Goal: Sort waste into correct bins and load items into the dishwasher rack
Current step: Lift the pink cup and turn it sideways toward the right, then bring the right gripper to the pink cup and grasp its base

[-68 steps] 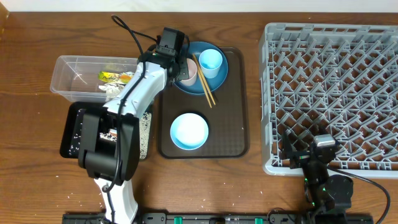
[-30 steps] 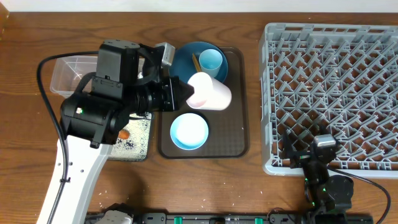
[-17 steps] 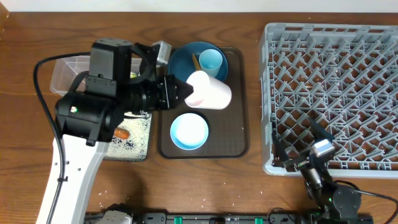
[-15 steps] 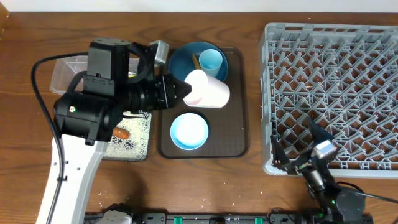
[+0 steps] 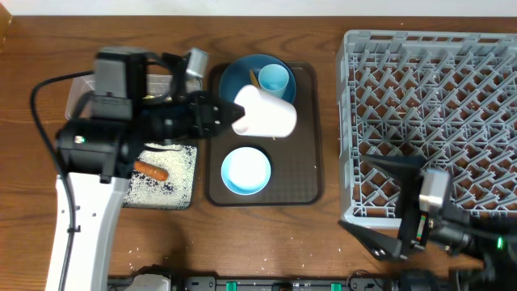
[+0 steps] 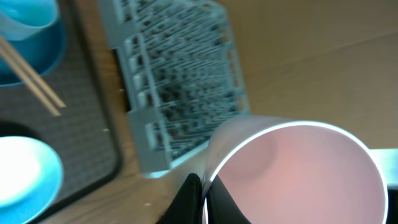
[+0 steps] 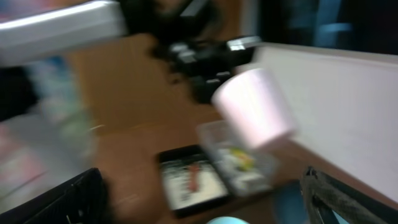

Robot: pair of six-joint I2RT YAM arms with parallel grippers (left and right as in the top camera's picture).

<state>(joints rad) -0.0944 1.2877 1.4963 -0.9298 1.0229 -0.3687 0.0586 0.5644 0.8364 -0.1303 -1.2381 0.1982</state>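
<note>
Right gripper (image 5: 359,196) lifted, fingers spread wide; left gripper (image 5: 230,120) clamps pinkish-white cup (image 5: 271,120).

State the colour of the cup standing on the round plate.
The cup is light blue, clearest in the overhead view.

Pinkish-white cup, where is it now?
Overhead: pinkish-white cup held sideways by the left gripper over the brown tray, between blue plate and white bowl.

The right wrist view is smeared by motion. Overhead, the clear tub (image 5: 79,95) is mostly covered by the left arm (image 5: 93,149), and the dishwasher rack (image 5: 349,105) is cut off at the right edge.
</note>
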